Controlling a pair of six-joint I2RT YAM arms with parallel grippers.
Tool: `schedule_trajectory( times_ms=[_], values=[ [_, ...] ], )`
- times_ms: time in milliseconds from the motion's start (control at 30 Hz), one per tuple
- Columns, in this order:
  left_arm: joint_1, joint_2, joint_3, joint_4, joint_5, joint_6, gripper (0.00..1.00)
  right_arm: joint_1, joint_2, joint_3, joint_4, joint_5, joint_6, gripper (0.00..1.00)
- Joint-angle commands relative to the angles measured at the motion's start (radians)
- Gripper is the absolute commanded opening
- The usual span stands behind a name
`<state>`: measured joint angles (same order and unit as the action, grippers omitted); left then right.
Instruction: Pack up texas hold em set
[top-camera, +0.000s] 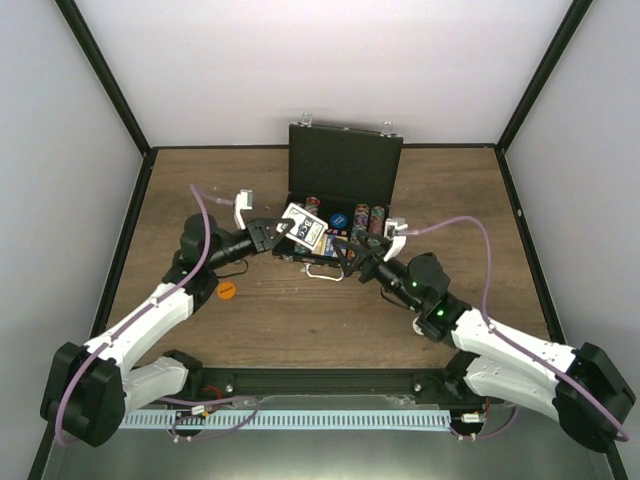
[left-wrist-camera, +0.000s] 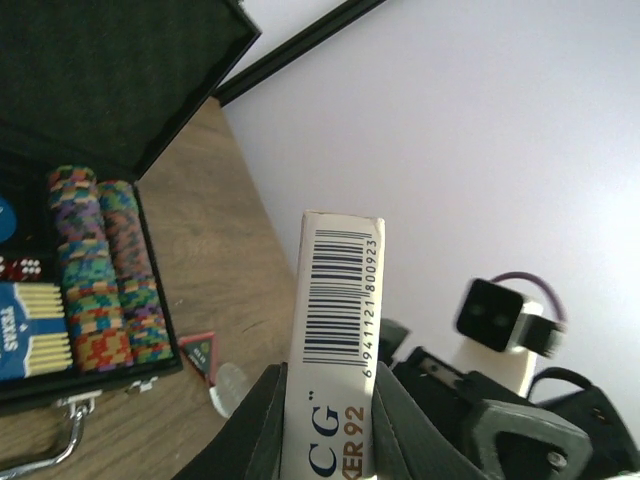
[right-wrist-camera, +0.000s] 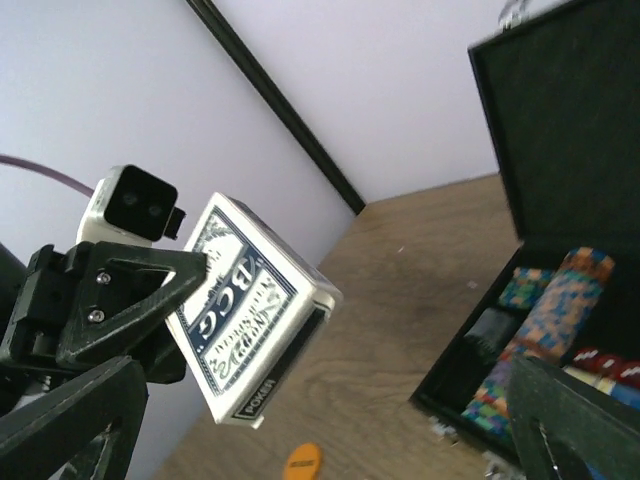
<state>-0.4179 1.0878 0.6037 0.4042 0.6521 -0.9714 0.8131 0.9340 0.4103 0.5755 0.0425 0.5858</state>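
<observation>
While the left gripper (top-camera: 283, 231) clamps the card deck (top-camera: 304, 228) mid-frame, right gripper (top-camera: 348, 251) agape, pass it to the right gripper.

wooden table (top-camera: 300, 330), plain white walls (top-camera: 330, 60), black corner posts (top-camera: 108, 75), soft even light

Card box (left-wrist-camera: 338, 330), narrow side: barcode with 6 941121 800923, then "C G" and "ER 92" below, both partly hidden. Same box in right wrist view: "BCG" upside down on the patterned blue face, "POKER" on the end flap. Blue deck (left-wrist-camera: 22, 335): "TEXAS" sideways, rest unreadable.
</observation>
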Motion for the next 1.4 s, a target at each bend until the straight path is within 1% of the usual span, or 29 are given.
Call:
schedule_trajectory(
  times_ms=[0, 67, 200, 300, 333, 400, 500, 567, 700, 767, 867, 1000, 1133, 1200, 1233, 1267, 1300, 1367],
  values=[
    [0.000, -0.020, 0.001, 0.136, -0.010, -0.027, 0.12, -0.074, 0.081, 0.022, 0.110, -0.251, 0.323, 1.00],
    [-0.001, -0.025, -0.001, 0.156, -0.009, -0.035, 0.12, -0.095, 0.137, 0.043, 0.172, -0.326, 0.385, 1.00],
    [0.000, -0.043, 0.001, 0.157, -0.013, -0.034, 0.12, -0.100, 0.246, 0.099, 0.293, -0.434, 0.435, 0.92],
    [0.000, -0.047, 0.002, 0.153, -0.011, -0.032, 0.12, -0.100, 0.310, 0.130, 0.356, -0.477, 0.453, 0.85],
    [-0.001, -0.047, 0.002, 0.153, -0.011, -0.032, 0.12, -0.100, 0.326, 0.133, 0.380, -0.483, 0.459, 0.82],
    [-0.001, -0.050, -0.003, 0.152, -0.012, -0.032, 0.12, -0.100, 0.348, 0.145, 0.415, -0.489, 0.465, 0.79],
    [-0.001, -0.053, -0.004, 0.153, -0.010, -0.033, 0.12, -0.100, 0.373, 0.178, 0.412, -0.490, 0.460, 0.75],
    [-0.001, -0.051, -0.004, 0.161, -0.008, -0.033, 0.12, -0.100, 0.388, 0.197, 0.409, -0.487, 0.459, 0.70],
    [-0.001, -0.047, -0.001, 0.171, 0.002, -0.042, 0.12, -0.100, 0.410, 0.221, 0.390, -0.476, 0.464, 0.50],
    [0.000, -0.046, -0.002, 0.173, 0.003, -0.048, 0.12, -0.100, 0.415, 0.218, 0.401, -0.469, 0.471, 0.44],
    [-0.001, -0.045, -0.008, 0.183, 0.004, -0.056, 0.12, -0.100, 0.420, 0.218, 0.411, -0.459, 0.474, 0.37],
    [-0.001, -0.042, -0.007, 0.190, 0.014, -0.063, 0.12, -0.100, 0.418, 0.224, 0.414, -0.450, 0.470, 0.25],
    [-0.001, -0.045, -0.010, 0.190, 0.019, -0.066, 0.12, -0.100, 0.406, 0.225, 0.408, -0.433, 0.454, 0.18],
    [-0.001, -0.046, -0.009, 0.185, 0.021, -0.062, 0.21, -0.100, 0.398, 0.228, 0.390, -0.427, 0.442, 0.16],
    [0.000, -0.046, -0.006, 0.174, 0.021, -0.048, 0.28, -0.099, 0.388, 0.228, 0.372, -0.416, 0.432, 0.15],
    [0.000, -0.047, 0.002, 0.147, 0.019, -0.028, 0.38, -0.099, 0.373, 0.230, 0.349, -0.405, 0.419, 0.15],
    [0.001, -0.048, 0.016, 0.105, 0.014, 0.002, 0.49, -0.101, 0.358, 0.233, 0.313, -0.394, 0.404, 0.15],
    [0.005, -0.058, 0.061, -0.025, -0.016, 0.089, 0.65, -0.115, 0.325, 0.244, 0.221, -0.371, 0.361, 0.14]
  ],
)
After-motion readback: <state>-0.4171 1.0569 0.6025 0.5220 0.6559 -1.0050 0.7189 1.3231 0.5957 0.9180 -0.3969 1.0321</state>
